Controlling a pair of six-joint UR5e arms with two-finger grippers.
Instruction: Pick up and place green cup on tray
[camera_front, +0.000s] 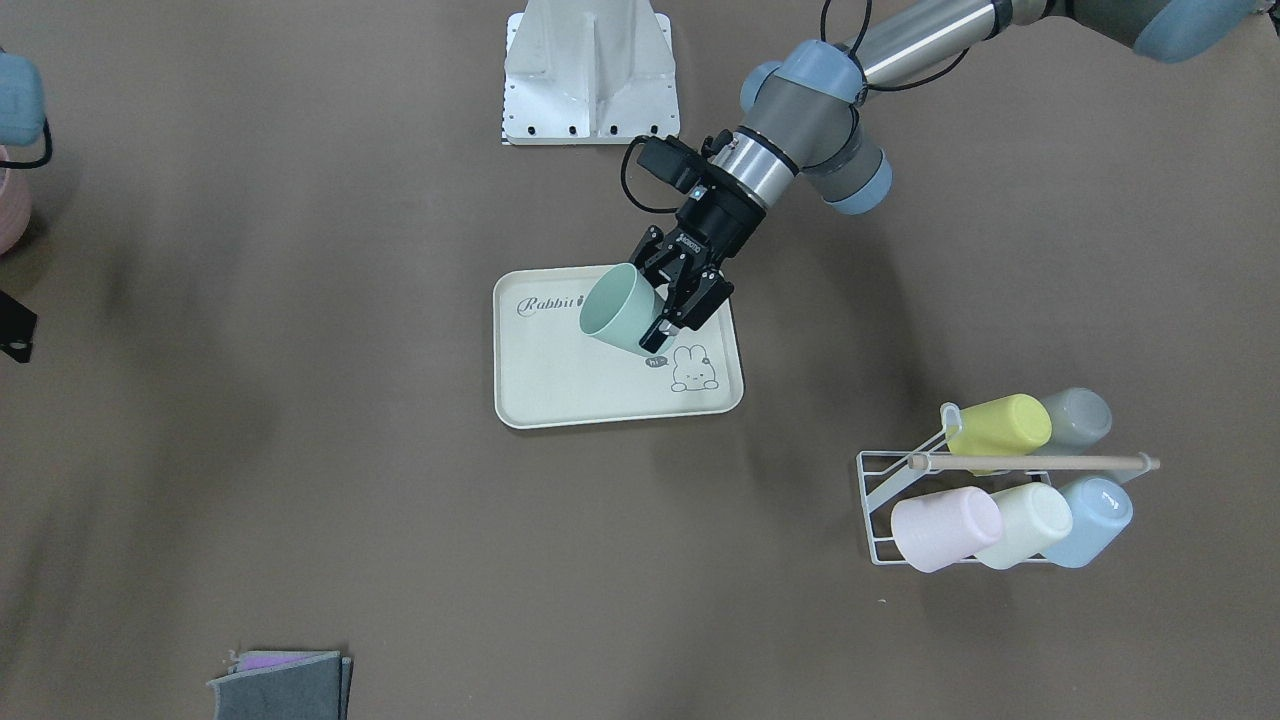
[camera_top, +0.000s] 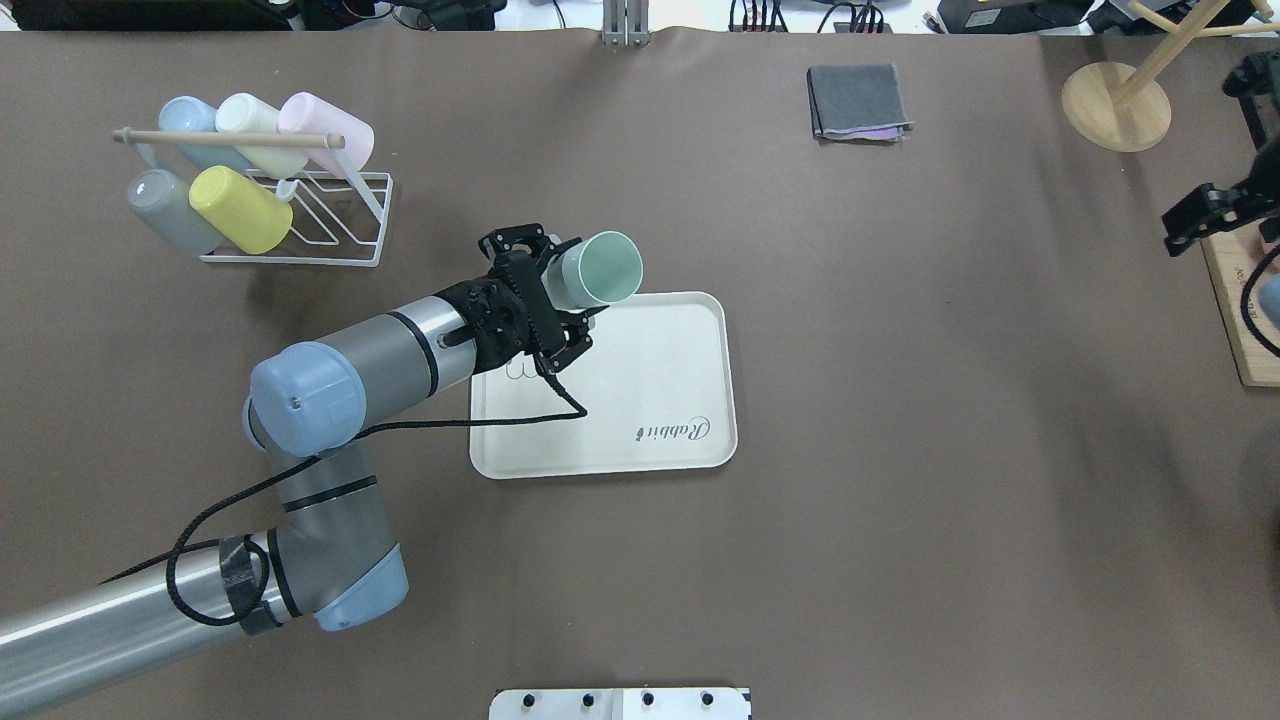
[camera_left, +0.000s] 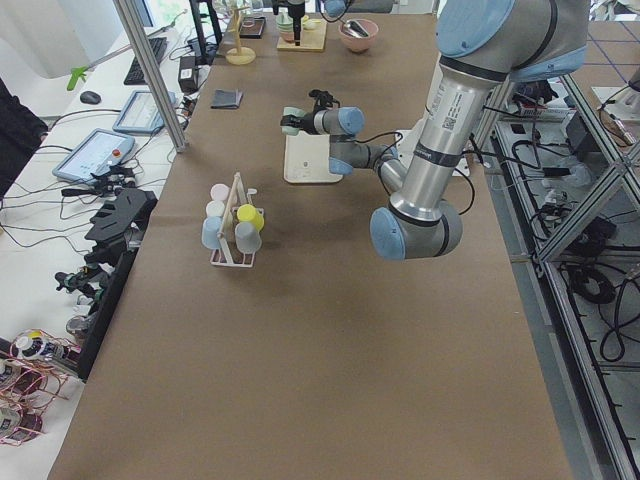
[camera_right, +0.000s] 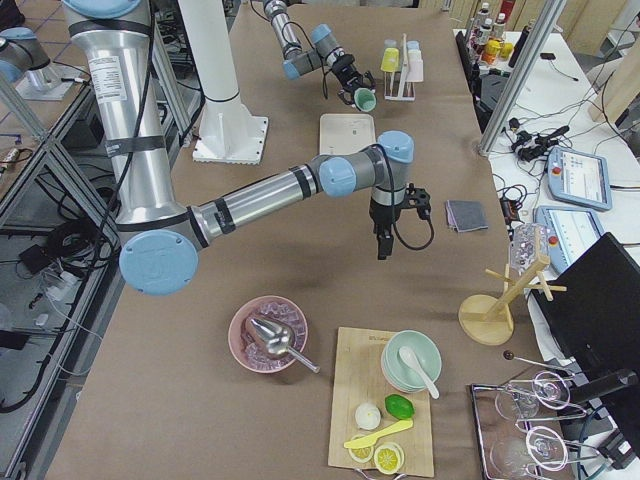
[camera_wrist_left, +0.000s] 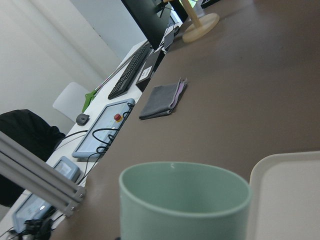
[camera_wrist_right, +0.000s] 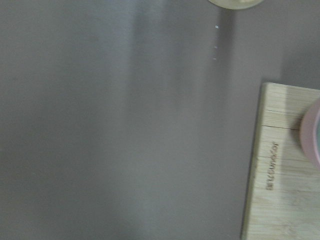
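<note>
Gripping the green cup (camera_front: 618, 312) near its base, the left gripper (camera_front: 668, 292) has its fingers pressed against opposite sides of the wall; the cup is tilted well over, its mouth turned away from the arm, held in the air above the tray (camera_front: 560, 395) and not touching it; the tray lies flat on the brown surface (camera_front: 300, 450); a wire rack (camera_front: 1050, 462) with five other cups stands well apart; the right gripper (camera_top: 1195, 215) hangs near the surface's end, and its fingers stand wide open.
</note>
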